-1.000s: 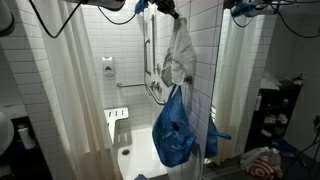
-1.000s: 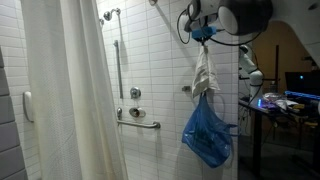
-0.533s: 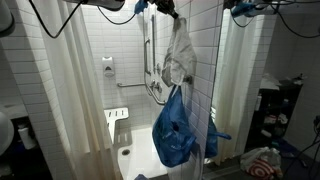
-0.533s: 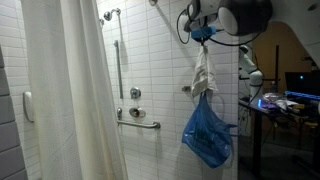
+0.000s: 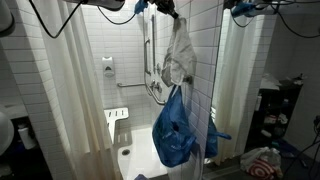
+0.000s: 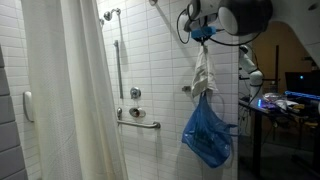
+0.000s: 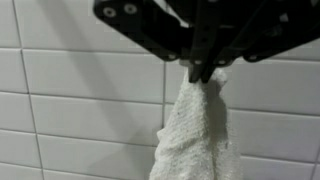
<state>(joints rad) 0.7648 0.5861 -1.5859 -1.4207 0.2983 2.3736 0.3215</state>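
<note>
My gripper point(image 7: 203, 72) comes in from the top of the wrist view, shut on the upper edge of a white towel point(image 7: 195, 135) that hangs straight down against the white wall tiles. In both exterior views the gripper point(image 5: 170, 12) point(image 6: 203, 34) is high up by the tiled wall, and the white towel point(image 5: 180, 55) point(image 6: 203, 72) dangles from it. A blue mesh bag point(image 5: 173, 130) point(image 6: 207, 132) hangs just below the towel, on the same wall edge.
A white shower curtain point(image 5: 55, 85) point(image 6: 70, 90) hangs beside the shower stall. Grab bars point(image 6: 139, 122) and a vertical rail point(image 6: 117, 60) are fixed to the tiled wall. A folding shower seat point(image 5: 119, 114) is mounted low. A dark table point(image 6: 275, 110) with items stands nearby.
</note>
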